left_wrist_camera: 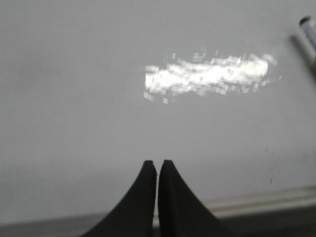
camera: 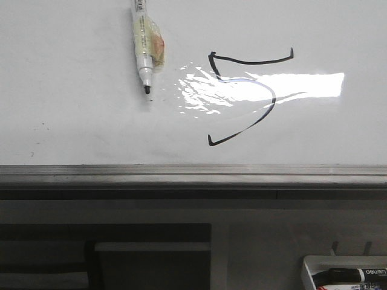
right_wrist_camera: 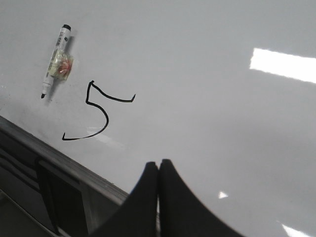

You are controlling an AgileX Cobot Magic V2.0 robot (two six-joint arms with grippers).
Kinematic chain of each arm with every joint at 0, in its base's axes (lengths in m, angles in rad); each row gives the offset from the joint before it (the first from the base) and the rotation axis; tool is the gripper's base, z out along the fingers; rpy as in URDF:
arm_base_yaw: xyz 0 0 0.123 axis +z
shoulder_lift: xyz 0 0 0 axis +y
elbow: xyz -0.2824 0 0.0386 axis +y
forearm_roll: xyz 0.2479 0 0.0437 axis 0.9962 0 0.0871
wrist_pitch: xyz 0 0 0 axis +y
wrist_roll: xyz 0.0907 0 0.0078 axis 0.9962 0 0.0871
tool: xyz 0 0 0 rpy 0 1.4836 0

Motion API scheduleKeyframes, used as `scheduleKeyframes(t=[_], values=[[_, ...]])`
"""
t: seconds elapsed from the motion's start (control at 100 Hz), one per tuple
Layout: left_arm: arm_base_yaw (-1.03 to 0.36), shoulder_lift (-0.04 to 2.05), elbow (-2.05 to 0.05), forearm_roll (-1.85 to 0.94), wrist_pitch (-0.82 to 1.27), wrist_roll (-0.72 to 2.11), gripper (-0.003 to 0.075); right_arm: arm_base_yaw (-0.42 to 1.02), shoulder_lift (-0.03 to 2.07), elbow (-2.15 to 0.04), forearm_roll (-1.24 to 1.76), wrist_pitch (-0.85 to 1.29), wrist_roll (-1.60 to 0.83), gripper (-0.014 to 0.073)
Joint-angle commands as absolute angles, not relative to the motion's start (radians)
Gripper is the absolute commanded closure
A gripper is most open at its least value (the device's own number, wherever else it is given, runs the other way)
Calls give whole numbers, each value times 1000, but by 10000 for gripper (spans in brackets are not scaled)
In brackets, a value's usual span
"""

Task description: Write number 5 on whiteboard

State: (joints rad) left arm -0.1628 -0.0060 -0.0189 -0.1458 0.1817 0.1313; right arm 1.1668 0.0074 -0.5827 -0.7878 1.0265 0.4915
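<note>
Nearest me, below the whiteboard's (camera: 72, 121) grey near edge, a small white tray (camera: 309, 269) with spare markers sits low to my right, off the board. My left end effector (left_wrist_camera: 157, 165) hangs over the board just inside that near edge, fingers pressed together with nothing between them; my right end effector (right_wrist_camera: 158, 164) is the same, closed and empty, over bare white surface a little in from the near edge. Further in, the 5 (camera: 245, 96) stands drawn in thin black line toward the middle of the board: a flat top bar, a short stem on its left, and a wide open belly whose tail ends closest to the near edge. A bright glare patch lies across its middle, so part of the curve looks faint in the front view, but the right wrist view shows the stroke unbroken. Beyond and to the left of the figure, the pen (camera: 144, 45) lies flat on the board, uncapped, tip pointing toward the near edge and well apart from the figure. I judge the writing finished and the pen released; at most, pulling my arms clear remains.
</note>
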Motion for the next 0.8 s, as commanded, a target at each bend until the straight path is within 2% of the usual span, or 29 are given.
scheduleKeyframes(t=[0.0, 0.19, 0.79], values=[[-154, -35, -27, -131, 162, 80, 741, 1162, 36, -602, -832, 968, 492, 655], [-154, -35, -15, -141, 296, 80, 741, 1162, 36, -602, -832, 968, 492, 655], [-154, -35, 21, -156, 245, 80, 741, 1162, 36, -602, -832, 968, 492, 655]])
